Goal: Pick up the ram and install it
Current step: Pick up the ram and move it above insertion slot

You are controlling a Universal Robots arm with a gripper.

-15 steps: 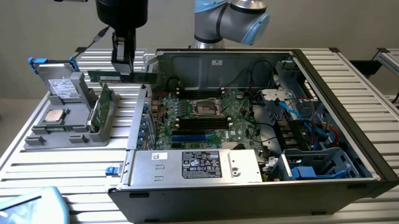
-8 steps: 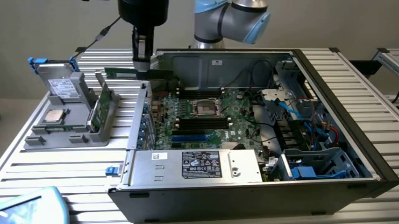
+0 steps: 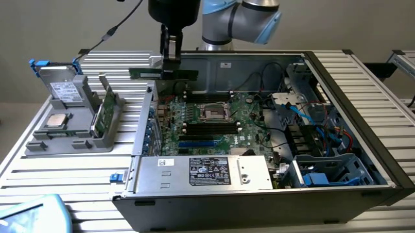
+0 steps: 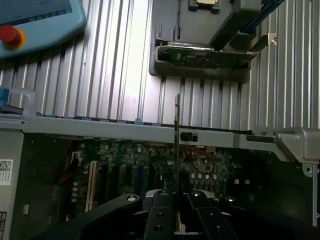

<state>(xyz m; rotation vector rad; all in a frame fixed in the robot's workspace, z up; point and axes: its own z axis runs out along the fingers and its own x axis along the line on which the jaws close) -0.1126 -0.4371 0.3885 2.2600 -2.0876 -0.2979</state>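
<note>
**Ram held above the open case**

Nearest, a ribbed metal table (image 3: pixel 65 170) carries an open computer case (image 3: pixel 259 206) and a grey tray (image 3: pixel 58 141). Over the case's far corner, the gripper (image 3: pixel 170 73) — fingers narrowed on it — holds the ram (image 3: pixel 144 73) level, clear of the motherboard (image 3: pixel 214 121). Behind, a plain beige wall (image 3: pixel 39 29).

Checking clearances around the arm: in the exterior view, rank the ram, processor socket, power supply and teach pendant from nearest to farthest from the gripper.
1. ram, held in the gripper
2. processor socket, mid-motherboard
3. power supply, case's near side
4. teach pendant, exterior view's lower left
</note>
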